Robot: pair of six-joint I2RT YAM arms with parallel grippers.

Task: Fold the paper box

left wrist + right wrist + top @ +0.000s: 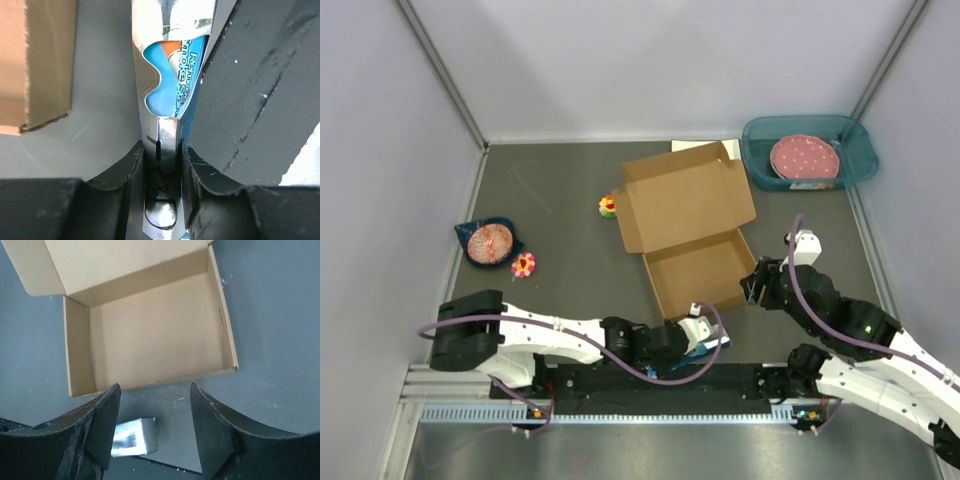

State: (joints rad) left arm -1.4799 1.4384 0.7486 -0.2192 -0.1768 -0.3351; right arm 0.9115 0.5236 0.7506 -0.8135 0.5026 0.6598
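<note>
The paper box (692,235) is brown cardboard and lies in the middle of the table. Its lid (685,195) is flat open toward the back, and its shallow tray (155,335) is standing and empty. My left gripper (708,340) is just in front of the tray's near wall, shut on a silver and blue foil packet (172,70). A corner of the box (45,60) shows at the upper left of the left wrist view. My right gripper (752,285) hovers open off the tray's right wall with nothing between its fingers (107,415). The packet (132,437) shows below them.
A teal tray (860,155) holding a pink dotted plate (804,157) stands at the back right. At the left is a dark blue bowl (470,232). Two small flower toys lie on the table, one (523,265) by the bowl and one (608,206) by the lid. A white sheet (695,146) lies behind the lid.
</note>
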